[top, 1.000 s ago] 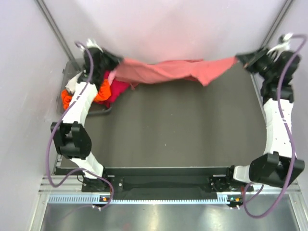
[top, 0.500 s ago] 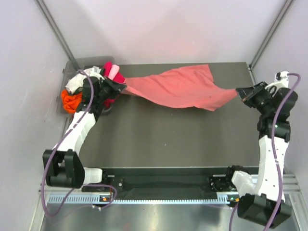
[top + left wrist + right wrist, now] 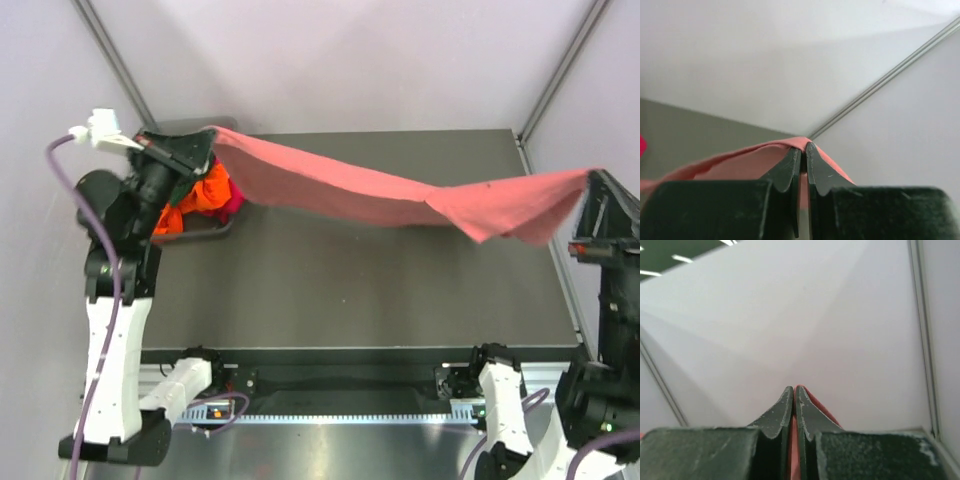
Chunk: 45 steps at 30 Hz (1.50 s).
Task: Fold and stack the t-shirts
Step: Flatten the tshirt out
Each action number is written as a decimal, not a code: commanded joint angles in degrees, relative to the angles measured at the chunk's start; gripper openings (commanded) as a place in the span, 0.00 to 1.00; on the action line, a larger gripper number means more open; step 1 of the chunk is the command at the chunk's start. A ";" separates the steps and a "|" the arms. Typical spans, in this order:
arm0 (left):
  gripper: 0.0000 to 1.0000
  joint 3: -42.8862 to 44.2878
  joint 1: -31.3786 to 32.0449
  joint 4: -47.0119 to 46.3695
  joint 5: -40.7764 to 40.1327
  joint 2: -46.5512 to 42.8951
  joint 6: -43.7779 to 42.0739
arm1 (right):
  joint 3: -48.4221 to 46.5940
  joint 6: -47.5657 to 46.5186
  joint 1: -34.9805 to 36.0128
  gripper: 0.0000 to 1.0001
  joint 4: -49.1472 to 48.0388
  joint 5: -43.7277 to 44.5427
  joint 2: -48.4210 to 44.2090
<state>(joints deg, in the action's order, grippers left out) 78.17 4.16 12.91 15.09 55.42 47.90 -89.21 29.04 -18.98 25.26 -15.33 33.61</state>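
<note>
The salmon-pink t-shirt (image 3: 390,195) hangs stretched in the air across the table, high above it, between both grippers. My left gripper (image 3: 207,140) is shut on its left end at the far left; the cloth (image 3: 740,162) drapes over the closed fingers in the left wrist view. My right gripper (image 3: 592,180) is shut on its right end at the right edge; a sliver of pink cloth (image 3: 827,412) shows between and beside the fingers in the right wrist view. Orange (image 3: 170,215) and magenta (image 3: 215,195) t-shirts lie piled at the far left.
The pile lies in a grey tray (image 3: 205,232) at the table's far left corner. The dark table top (image 3: 360,280) lies below the hanging shirt. White walls with metal posts (image 3: 112,60) close in the back and sides.
Both arms have lifted and pulled apart sideways, raising the shirt off the table and stretching it taut. The left gripper moved up-left, the right gripper moved right and nearer.
</note>
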 commanded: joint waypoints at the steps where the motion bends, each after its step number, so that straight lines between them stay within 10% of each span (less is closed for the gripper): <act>1: 0.00 3.30 -0.03 0.55 -3.75 -1.72 0.96 | -1.84 -0.74 -0.70 0.00 -4.86 3.99 1.20; 16: 0.00 16.74 -0.12 -8.41 -6.75 28.65 6.85 | -8.07 10.67 0.43 0.00 -18.39 -3.44 30.68; 23: 0.00 36.41 -0.03 -5.53 -2.26 41.87 6.68 | -41.41 2.44 4.39 0.00 -1.45 -2.16 52.16; 31: 0.00 51.29 -2.75 -5.52 -2.28 46.70 8.34 | -49.65 9.53 -1.84 0.00 -6.26 -6.09 54.19; 37: 0.00 49.72 -3.37 -7.45 1.08 49.44 8.18 | -42.93 11.75 -3.25 0.00 -8.11 -14.63 55.26; 45: 0.00 11.95 -3.11 -24.14 0.64 37.94 4.31 | -0.22 10.34 -3.34 0.00 -19.53 -17.63 41.29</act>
<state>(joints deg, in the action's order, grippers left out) 99.24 1.21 -2.72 15.55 98.43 54.22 -99.31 39.35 -21.32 9.74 -31.57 77.84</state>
